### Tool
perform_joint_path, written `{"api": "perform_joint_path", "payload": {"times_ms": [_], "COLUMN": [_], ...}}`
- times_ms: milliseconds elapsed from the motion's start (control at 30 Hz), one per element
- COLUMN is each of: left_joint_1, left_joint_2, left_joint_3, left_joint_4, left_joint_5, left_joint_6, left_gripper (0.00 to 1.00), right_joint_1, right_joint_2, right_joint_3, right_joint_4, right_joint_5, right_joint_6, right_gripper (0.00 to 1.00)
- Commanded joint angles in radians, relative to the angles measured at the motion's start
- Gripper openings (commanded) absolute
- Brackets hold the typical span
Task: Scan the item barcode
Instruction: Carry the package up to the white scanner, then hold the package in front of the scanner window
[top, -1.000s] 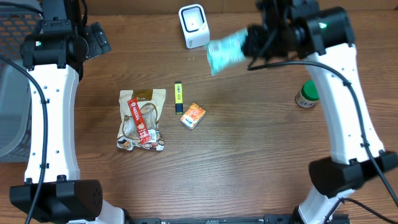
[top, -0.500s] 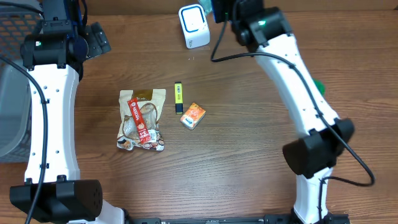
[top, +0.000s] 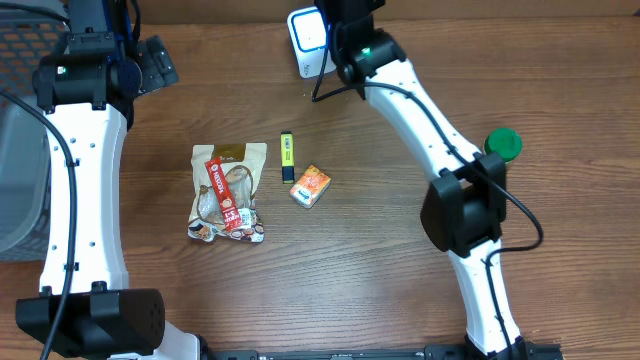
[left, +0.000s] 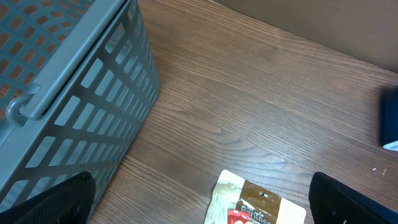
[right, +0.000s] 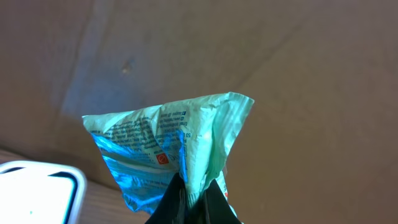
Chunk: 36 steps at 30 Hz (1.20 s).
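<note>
My right gripper (right: 193, 202) is shut on the lower edge of a crumpled blue and mint-green packet (right: 168, 149), held up in front of a brown cardboard wall. A corner of the white barcode scanner (right: 37, 190) shows at the bottom left of the right wrist view. From overhead, the right gripper (top: 343, 14) sits at the table's back edge just right of the scanner (top: 310, 40), and the arm hides the packet there. My left gripper (left: 199, 208) hangs open and empty over bare table beside the grey basket.
On the table lie a snack pouch (top: 228, 193), a yellow marker (top: 287, 155) and a small orange box (top: 310, 186). A green-capped bottle (top: 502, 143) stands at the right. A grey mesh basket (top: 25, 120) fills the left side, near the left gripper (top: 152, 62).
The right arm has swung left along the back of the table with the packet, from the right side to beside the scanner. The green-capped bottle is now uncovered. The left arm has not moved.
</note>
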Motion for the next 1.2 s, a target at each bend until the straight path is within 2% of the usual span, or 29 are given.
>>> {"api": "perform_joint_path", "payload": {"times_ms": [0,233,533,1167], "left_joint_1": [-0.001,-0.001,-0.001,-0.001], "left_joint_2": [0.01,0.01,0.01,0.01], "left_joint_3": [0.008,0.008,0.008,0.008], "left_joint_4": [0.003,0.003,0.003,0.003], "left_joint_5": [-0.013,-0.013,-0.013,-0.013], "left_joint_6": [-0.014,-0.014,-0.014,-0.014], "left_gripper": [1.0,1.0,1.0,1.0], "right_joint_1": [0.018,0.024,0.032,0.095], "right_joint_2": [0.042,0.143,0.202,0.203], "right_joint_3": [0.022,0.022,0.021,0.021], "right_joint_4": [0.063,0.178,0.155,0.061], "right_joint_5": [0.048,0.071,0.08,0.081], "right_joint_6": [-0.138,-0.193,-0.192,-0.192], "right_gripper": [0.04,0.04,0.04,0.04]}}
